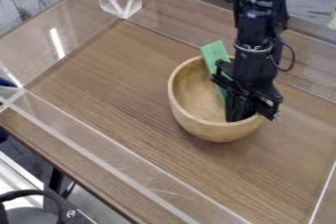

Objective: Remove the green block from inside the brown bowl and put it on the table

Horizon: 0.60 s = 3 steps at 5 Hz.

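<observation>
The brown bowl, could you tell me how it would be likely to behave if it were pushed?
The brown bowl would probably keep its shape, since its walls look thick and woody. It may tip or rock rather than slide flat, as its sides are rounded. The gripper reaching inside and the green block leaning past its rim could drag it along.
</observation>
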### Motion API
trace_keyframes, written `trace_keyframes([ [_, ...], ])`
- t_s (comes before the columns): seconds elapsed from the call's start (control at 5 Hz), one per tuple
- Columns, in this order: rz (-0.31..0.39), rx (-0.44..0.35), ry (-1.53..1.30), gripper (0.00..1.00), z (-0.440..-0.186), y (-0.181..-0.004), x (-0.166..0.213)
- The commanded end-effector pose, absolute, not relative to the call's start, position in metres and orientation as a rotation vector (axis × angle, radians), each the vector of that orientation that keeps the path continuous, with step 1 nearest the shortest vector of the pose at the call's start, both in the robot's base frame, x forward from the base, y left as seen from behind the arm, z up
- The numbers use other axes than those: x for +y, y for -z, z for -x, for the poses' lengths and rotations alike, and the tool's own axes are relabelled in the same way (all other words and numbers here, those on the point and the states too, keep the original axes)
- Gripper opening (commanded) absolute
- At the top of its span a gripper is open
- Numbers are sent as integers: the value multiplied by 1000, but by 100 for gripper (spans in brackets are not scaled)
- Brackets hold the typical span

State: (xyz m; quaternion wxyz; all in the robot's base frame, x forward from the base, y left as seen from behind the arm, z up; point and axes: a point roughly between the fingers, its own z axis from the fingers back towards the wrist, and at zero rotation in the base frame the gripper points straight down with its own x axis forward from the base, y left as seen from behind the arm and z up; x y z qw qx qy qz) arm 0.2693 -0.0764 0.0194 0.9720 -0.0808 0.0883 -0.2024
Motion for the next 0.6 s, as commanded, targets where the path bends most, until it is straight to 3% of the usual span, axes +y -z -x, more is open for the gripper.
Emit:
trace_keyframes([
  [0.0,187,251,486,0,-259,4,-88],
  [0.4,191,260,501,0,-257,3,-93],
])
